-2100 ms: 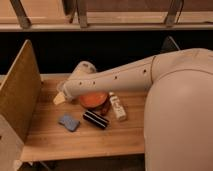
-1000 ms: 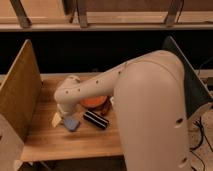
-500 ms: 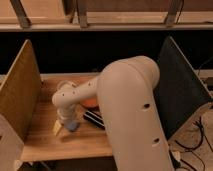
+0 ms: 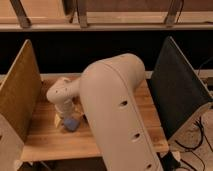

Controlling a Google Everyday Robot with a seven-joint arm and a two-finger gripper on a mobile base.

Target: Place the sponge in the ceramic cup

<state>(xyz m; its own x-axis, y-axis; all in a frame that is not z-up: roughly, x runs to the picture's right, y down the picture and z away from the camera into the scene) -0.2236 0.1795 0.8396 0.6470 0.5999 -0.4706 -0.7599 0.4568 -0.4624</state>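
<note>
A wooden table (image 4: 47,142) stands between a tan side board (image 4: 17,95) and a dark one (image 4: 177,92), with a black gap behind. The sponge (image 4: 72,124) lies flat on the table near its left front, most of its blue top showing. The gripper (image 4: 65,119) is right over it, touching or nearly so, with its fingers spread wide and not clamped on anything that I can see.

A couple of seconds ago the arm (image 4: 120,110) reached in from the right and the sponge lay in plain sight. Since then the wrist has swung left and dropped onto the sponge, which suggests a pick-up is at hand.

The forearm now bends down steeply from a bulky elbow that fills the middle of the view and hides the cup.
</note>
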